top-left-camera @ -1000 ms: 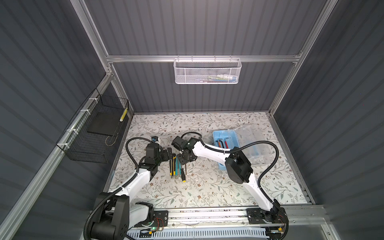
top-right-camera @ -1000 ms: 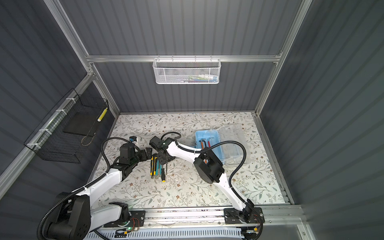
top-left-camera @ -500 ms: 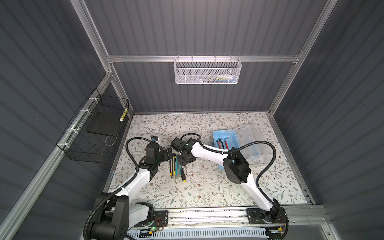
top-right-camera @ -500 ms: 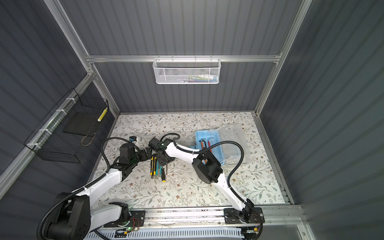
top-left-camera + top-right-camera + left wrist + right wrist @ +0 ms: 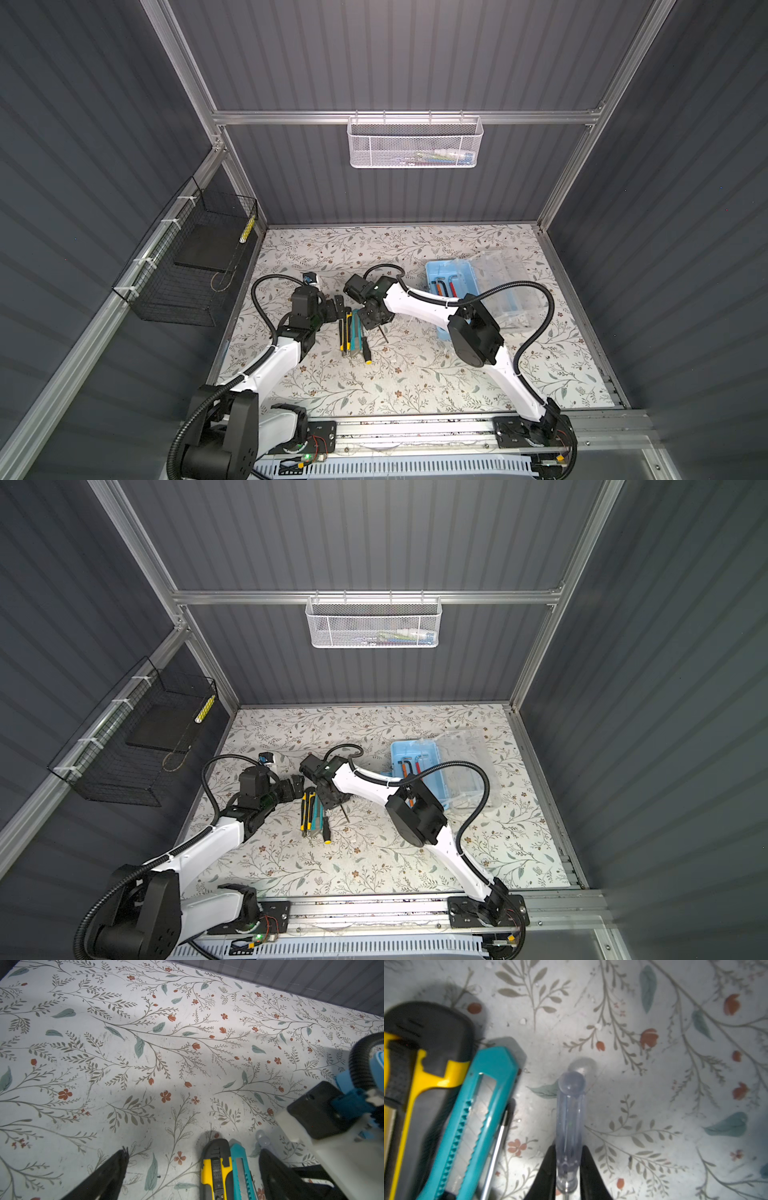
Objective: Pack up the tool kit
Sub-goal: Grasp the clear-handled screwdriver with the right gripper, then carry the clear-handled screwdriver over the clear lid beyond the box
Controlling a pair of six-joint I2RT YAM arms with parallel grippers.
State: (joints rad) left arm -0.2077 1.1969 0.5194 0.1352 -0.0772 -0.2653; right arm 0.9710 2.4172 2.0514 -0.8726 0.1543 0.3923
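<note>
Nearest on the flowered worktop (image 5: 374, 386), a yellow cutter (image 5: 216, 1167) and a teal cutter (image 5: 242, 1169) lie side by side, their ends between the wide-apart fingers of the left claw (image 5: 193, 1152). Just beside them, the right claw (image 5: 568, 1150) is clamped on a clear-handled screwdriver (image 5: 570, 1118). Farther back and to the right, the tool kit (image 5: 453, 269) sits with its clear lid (image 5: 507, 282) swung open.

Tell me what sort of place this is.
Probably an enclosed robot work cell, not a home or shop: grey ribbed wall panels in an aluminium frame, two white robot arms mounted on a front rail, and a floral-patterned tabletop carrying a light-blue plastic tool box.
</note>
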